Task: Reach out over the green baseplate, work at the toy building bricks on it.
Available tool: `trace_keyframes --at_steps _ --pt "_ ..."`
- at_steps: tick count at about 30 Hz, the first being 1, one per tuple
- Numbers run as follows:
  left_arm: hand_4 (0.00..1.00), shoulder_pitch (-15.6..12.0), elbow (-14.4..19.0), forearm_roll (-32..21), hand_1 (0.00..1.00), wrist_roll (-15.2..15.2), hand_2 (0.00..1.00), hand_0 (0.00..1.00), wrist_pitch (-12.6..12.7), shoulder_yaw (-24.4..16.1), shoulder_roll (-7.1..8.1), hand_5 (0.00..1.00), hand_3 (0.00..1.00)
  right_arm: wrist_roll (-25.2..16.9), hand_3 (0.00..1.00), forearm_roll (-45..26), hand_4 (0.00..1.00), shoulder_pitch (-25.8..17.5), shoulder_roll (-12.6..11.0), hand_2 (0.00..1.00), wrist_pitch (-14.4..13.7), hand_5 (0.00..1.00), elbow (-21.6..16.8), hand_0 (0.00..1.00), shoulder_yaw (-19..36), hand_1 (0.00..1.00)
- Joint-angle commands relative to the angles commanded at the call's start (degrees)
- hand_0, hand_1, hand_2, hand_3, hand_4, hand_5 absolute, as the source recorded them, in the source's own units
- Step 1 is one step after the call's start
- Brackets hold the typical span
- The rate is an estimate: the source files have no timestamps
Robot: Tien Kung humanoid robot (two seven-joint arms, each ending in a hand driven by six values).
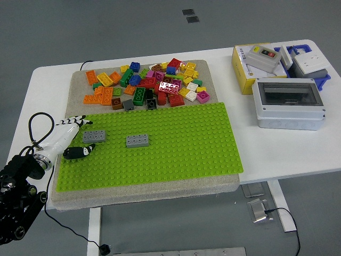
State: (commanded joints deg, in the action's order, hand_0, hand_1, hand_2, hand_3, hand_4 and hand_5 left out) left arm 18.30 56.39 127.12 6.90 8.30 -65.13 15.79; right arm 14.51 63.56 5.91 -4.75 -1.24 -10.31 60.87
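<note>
The green baseplate [176, 144] lies on a beige mat across the table's middle. Two grey bricks stand on it: one [94, 136] near its left edge, the other [137, 141] a little to the right. My left hand [74, 137] comes in from the lower left, its white palm over the plate's left edge. Its fingers are spread, the upper ones just left of the first grey brick, the thumb [80, 152] below it. The hand holds nothing. My right arm is out of view.
A heap of several loose coloured bricks [146, 85] lies on the mat behind the plate. At the table's right stand a grey box with a clear lid [289, 103], a yellow box [250, 69] and blue-and-white parts [306, 61].
</note>
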Motion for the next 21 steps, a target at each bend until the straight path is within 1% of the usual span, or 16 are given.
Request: trace_keyframes --at_steps 4,5,10,11,21 --pt "0.701 0.0 -0.1 -0.2 0.998 0.1 0.998 0.998 0.0 0.0 -0.03 0.291 0.842 0.0 0.585 0.0 0.369 0.0 0.0 0.673 0.0 0.814 0.0 0.648 0.0 0.64" --pt "0.689 0.0 -0.2 -0.3 0.998 0.1 0.998 0.998 0.0 0.0 -0.04 0.285 0.779 0.0 0.586 0.0 0.369 0.0 0.0 0.673 0.0 0.814 0.0 0.648 0.0 0.64" --pt "0.689 0.1 -0.5 -0.7 0.998 0.3 0.998 0.998 0.1 0.0 -0.08 0.285 0.779 0.0 0.586 0.0 0.369 0.0 0.0 0.673 0.0 0.814 0.0 0.648 0.1 0.64" --pt "0.68 0.1 -0.6 -0.8 0.998 0.3 0.998 0.998 0.1 0.0 -0.1 0.284 0.743 0.0 0.585 0.0 0.37 0.0 0.0 0.673 0.0 0.815 0.0 0.648 0.1 0.64" --pt "0.672 0.3 -1.3 -1.2 0.998 0.6 0.998 0.998 0.4 -0.1 -0.46 0.281 0.736 0.0 0.585 -0.1 0.37 0.1 0.0 0.673 0.0 0.814 0.0 0.648 0.1 0.64"
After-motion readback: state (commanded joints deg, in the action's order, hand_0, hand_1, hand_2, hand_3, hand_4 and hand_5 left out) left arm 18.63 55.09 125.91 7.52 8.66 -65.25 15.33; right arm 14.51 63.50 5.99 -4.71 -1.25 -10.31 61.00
